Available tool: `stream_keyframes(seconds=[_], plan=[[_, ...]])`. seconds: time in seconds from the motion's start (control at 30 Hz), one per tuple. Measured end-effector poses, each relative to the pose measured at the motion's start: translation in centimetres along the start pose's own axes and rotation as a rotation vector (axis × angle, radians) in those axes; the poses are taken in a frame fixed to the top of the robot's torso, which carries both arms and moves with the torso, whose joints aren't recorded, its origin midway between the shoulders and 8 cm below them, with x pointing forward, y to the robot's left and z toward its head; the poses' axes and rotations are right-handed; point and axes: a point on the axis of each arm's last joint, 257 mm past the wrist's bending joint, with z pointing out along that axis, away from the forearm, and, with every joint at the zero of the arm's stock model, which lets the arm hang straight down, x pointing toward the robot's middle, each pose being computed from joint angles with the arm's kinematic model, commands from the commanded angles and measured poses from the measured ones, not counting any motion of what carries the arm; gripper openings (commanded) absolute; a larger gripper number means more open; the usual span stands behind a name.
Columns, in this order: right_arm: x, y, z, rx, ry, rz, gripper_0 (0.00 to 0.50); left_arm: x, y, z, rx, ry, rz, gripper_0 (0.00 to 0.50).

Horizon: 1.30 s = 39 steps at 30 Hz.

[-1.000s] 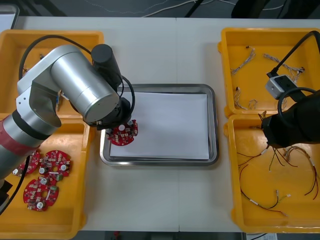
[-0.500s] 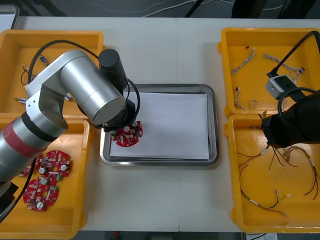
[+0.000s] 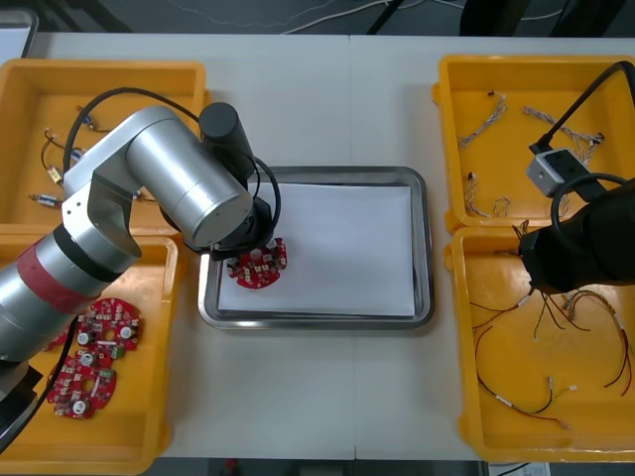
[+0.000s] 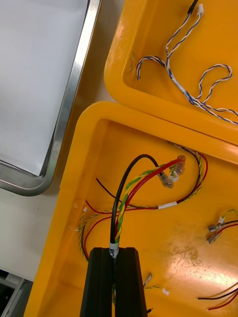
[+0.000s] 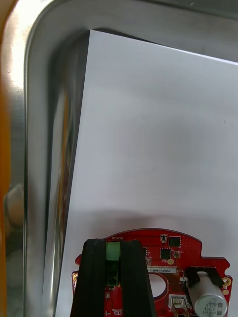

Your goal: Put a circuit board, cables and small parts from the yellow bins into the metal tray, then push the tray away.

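Bench (image 3: 317, 109) carries four yellow bins, two at each side edge, with the tray (image 3: 422, 248) in the middle, white inside. Left arm reaches over the tray's left side. Left fingers (image 5: 94, 277) are clamped on a green part of a red board (image 3: 256, 268). The board is low over or on the white sheet at the middle of that side; can't tell if it touches. Not released yet. More boards (image 3: 99, 332) lie in the near-left bin (image 3: 149, 436).

Right arm is over the near-right bin (image 3: 466, 397). Right fingers (image 4: 99, 282) are closed on a cable bundle (image 4: 130, 188), black plus red and yellow, which loops up over that bin's floor, not yet at the tray.

Progress looks early: board placing almost done, first cables gripped but not moved. The tray holds nothing else. Left to do: release the board, carry the cables over, add small parts, push the tray away.
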Motion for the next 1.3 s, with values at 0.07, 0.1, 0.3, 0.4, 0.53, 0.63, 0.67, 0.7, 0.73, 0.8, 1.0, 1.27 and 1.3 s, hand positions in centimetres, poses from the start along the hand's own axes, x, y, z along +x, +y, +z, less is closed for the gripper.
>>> stream_keyframes(seconds=[0.07, 0.1, 0.3, 0.4, 0.53, 0.63, 0.67, 0.7, 0.73, 0.8, 1.0, 1.27, 1.3], plan=[[0.0, 0.0, 0.0, 0.000, 0.000, 0.000, 0.000, 0.2, 0.0, 0.0, 0.001, 0.001, 0.002, 0.000], [0.0, 0.0, 0.0, 0.000, 0.000, 0.000, 0.000, 0.4, 0.0, -0.1, 0.001, 0.002, 0.004, 0.000], [0.0, 0.0, 0.0, 0.000, 0.000, 0.000, 0.000, 1.8, -0.1, -0.7, 0.011, 0.011, 0.023, 0.000], [0.0, 0.0, 0.0, 0.000, 0.000, 0.000, 0.000, 2.2, -0.1, -0.7, 0.014, 0.012, 0.025, 0.000], [0.0, 0.0, 0.0, 0.000, 0.000, 0.000, 0.000, 2.0, 0.3, -0.6, 0.001, 0.000, 0.021, 0.000], [0.0, 0.0, 0.0, 0.000, 0.000, 0.000, 0.000, 2.0, 0.9, -0.3, -0.015, -0.008, 0.016, 0.000], [0.0, 0.0, 0.0, 0.000, 0.000, 0.000, 0.000, 2.1, 1.1, -0.2, -0.020, -0.009, 0.014, 0.000], [0.0, 0.0, 0.0, 0.000, 0.000, 0.000, 0.000, 2.1, 1.2, -0.1, -0.024, -0.010, 0.012, 0.000], [0.0, 0.0, 0.0, 0.000, 0.000, 0.000, 0.000, 2.1, 1.4, 0.0, -0.027, -0.012, 0.011, 0.000], [0.0, 0.0, 0.0, 0.000, 0.000, 0.000, 0.000, 2.3, 1.6, 0.2, -0.032, -0.011, 0.008, 0.000], [0.0, 0.0, 0.0, 0.000, 0.000, 0.000, 0.000, 2.5, 1.8, 0.3, -0.034, -0.007, 0.006, 0.000], [0.0, 0.0, 0.0, 0.000, 0.000, 0.000, 0.000, 2.6, 1.6, 0.5, -0.025, -0.010, 0.004, 0.194], [0.0, 0.0, 0.0, 0.000, 0.000, 0.000, 0.000, 2.6, 1.6, 0.5, -0.025, -0.010, 0.004, 0.249]])
